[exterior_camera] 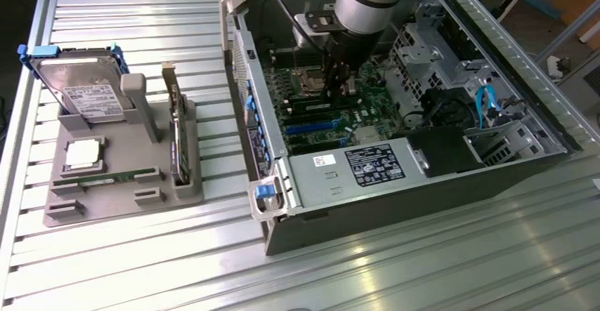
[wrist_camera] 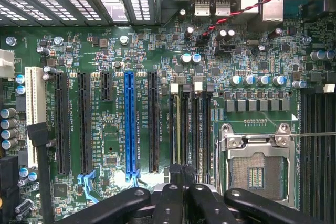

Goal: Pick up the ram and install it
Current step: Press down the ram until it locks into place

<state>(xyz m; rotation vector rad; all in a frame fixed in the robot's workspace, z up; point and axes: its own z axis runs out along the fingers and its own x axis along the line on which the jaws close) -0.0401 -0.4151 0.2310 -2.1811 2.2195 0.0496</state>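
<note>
A ribbed, silvery metal tabletop [exterior_camera: 394, 269] fills the exterior view, its slats running across the frame and catching pale glare toward the lower middle. At the left of that view a grey holder tray [exterior_camera: 122, 177] sits on the slats, carrying a silver hard drive [exterior_camera: 84, 90] with blue clips, an upright expansion card [exterior_camera: 175, 132], and one ram [exterior_camera: 101, 178] stick lying flat along the tray's lower part. To the right lies an open computer case [exterior_camera: 394, 114] with its green motherboard [exterior_camera: 324, 111] exposed. The arm [exterior_camera: 370, 5] comes down from the top centre, and the hand [exterior_camera: 336, 79] hangs closed just above the board. In the wrist view the hand [wrist_camera: 181, 179] sits at the bottom edge, its dark fingers [wrist_camera: 170, 200] pinched together over the memory slots [wrist_camera: 190, 129] beside the empty processor socket [wrist_camera: 255, 166]; no stick is between them.
</note>
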